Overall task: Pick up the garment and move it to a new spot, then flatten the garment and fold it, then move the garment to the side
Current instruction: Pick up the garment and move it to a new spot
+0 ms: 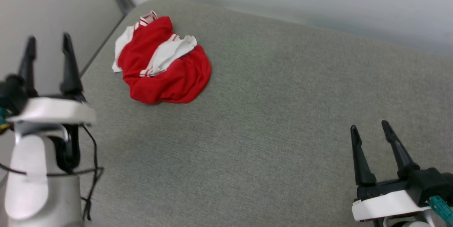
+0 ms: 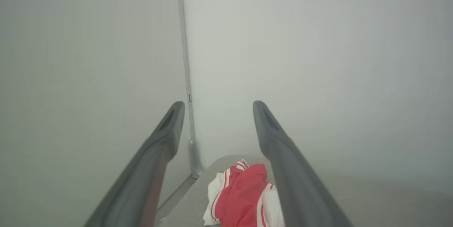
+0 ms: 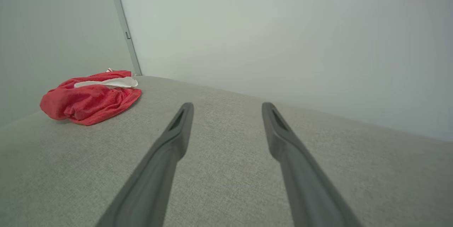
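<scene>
Task unstarted: red-and-white T-shirt (image 1: 162,66) lies crumpled, upper left of frame, on the desk (image 1: 283,113); left end effector (image 1: 49,36) and right end effector (image 1: 368,124) stand wide, empty.

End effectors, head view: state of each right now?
Left end effector: open, holding nothing.
Right end effector: open, holding nothing; the crumpled red soft-fabric T-shirt with white sleeves lies apart from both.
</scene>
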Controlling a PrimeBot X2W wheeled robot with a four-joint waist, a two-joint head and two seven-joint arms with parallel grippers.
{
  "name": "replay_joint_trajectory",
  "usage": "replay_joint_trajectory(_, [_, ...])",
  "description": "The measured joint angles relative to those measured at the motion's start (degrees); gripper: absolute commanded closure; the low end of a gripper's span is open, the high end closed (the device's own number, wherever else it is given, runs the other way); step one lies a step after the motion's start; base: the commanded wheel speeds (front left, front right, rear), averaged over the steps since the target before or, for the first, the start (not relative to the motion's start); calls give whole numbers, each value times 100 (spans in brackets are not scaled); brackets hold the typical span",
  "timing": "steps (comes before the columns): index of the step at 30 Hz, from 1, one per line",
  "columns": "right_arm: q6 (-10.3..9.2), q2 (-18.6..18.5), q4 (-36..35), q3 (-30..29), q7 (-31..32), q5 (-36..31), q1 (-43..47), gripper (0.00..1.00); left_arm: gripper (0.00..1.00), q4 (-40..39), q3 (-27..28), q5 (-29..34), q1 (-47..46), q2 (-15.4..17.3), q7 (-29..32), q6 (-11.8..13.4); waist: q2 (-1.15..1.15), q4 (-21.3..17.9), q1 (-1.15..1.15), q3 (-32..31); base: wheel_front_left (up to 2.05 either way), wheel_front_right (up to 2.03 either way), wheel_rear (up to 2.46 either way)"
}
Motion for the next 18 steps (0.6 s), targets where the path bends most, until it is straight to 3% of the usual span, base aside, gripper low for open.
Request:
replay_joint_trajectory(4, [0, 0, -48, -31, 0, -91, -153, 0, 0, 449, -187, -158, -696, 279, -1, -54, 0, -166, 0, 303, 0, 0, 0])
replay_joint_trajectory(10, [1, 1, -104, -118, 0, -167, -364, 0, 0, 1256, -858, -779, -1653, 1092, 298, -70, 0, -414, 0, 739, 0, 0, 0])
replay_joint_trajectory(18, [0, 0, -185, -286, 0, -204, -534, 0, 0, 1706, -2178, -2372, -2547, 2158, 2395, -73, 0, -737, 0, 1185, 0, 0, 0])
